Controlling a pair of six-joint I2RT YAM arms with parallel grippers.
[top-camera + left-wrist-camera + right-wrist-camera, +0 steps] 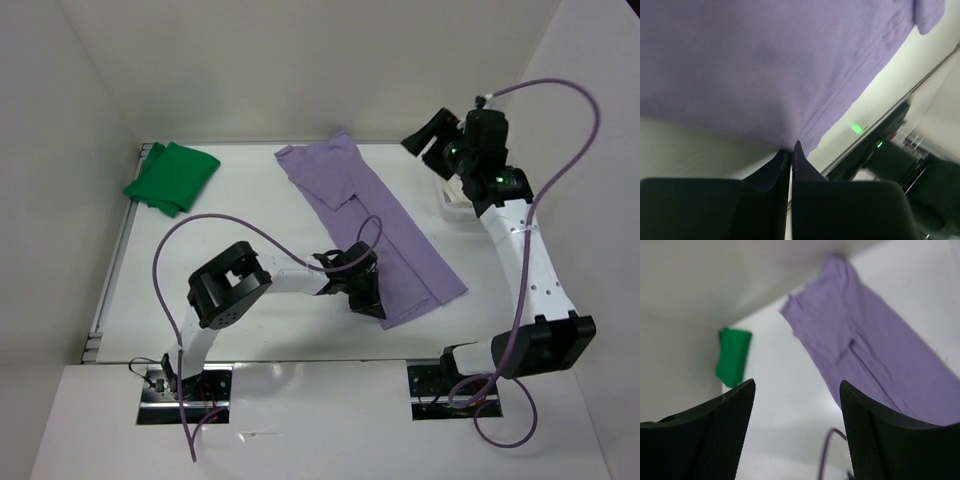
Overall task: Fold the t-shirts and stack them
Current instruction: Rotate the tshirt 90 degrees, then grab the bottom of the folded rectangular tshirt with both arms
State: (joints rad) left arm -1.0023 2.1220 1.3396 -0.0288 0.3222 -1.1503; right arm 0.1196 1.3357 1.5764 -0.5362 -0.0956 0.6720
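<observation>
Clutter first: white lattice basket (448,203) at far right edge of table (250,190), mostly hidden behind right arm. Purple cable (200,225) looping from left arm's base up and over to its wrist, passing above near half of lavender shirt (410,255). Second purple cable (570,130) arcing off right arm, out past table's right edge. At far left corner, green shirt (170,178) folded into compact pad, well apart from everything else; shows also in right wrist view (732,357) as blurred green block beside wall.

Mid-table: lavender shirt folded lengthwise into long narrow band. Long axis diagonal, far end near back wall at centre, near end toward right arm's side of table front. Sleeve flap folded on top, at far end.

Low at near-left long edge of band, close to its near end: left gripper (366,298). Jaws clenched on hem of lavender shirt (765,65). In left wrist view, fingertips (802,167) pressed together with stitched hem drawn right into them, cloth filling upper frame. Left arm lying low across table front, covering surface just beside band.

Raised high at far right, above and left of basket, clear of all cloth: right gripper (432,142). Jaws released and spread wide, nothing between them. In right wrist view, fingers (725,435) framing lavender band (865,350) and green pad from above.
</observation>
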